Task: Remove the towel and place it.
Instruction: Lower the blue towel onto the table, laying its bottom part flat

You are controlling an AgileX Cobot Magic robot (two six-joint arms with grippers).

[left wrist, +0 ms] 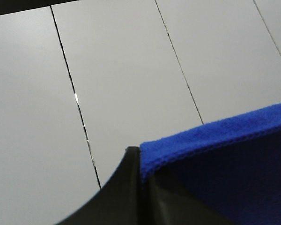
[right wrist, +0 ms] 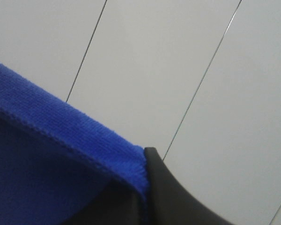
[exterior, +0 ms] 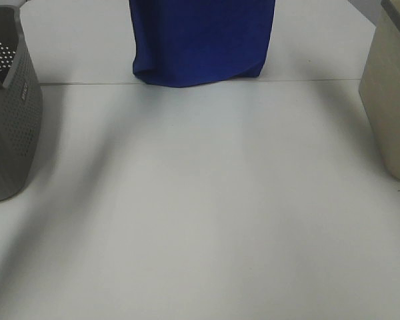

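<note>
Exterior high: we noted the towel (exterior: pixel 201 40) hanging like a doubled curtain over the far middle of the table (exterior: pixel 207 200). Its top was out of frame, and its lower fold was at or just above the surface; we could not tell which. A grey perforated basket (exterior: pixel 13 113) stood at left and a beige bin (exterior: pixel 390 100) at right, both well apart from the cloth. No hand showed here. We judged the towel lifted clear and the placing step in hand. The next move would call for both arms to lower together so the cloth lays flat rather than bunching.

Left wrist: the left hand (left wrist: pixel 140 171) was clamped on a top corner of the towel, the hem pinched between dark fingers (left wrist: pixel 124 192).

Right wrist: the right hand (right wrist: pixel 144 187) gripped the other top corner likewise. We logged the cloth as deep royal blue with a plush nap and a stitched hem running straight from each hand. No tag was in sight.
</note>
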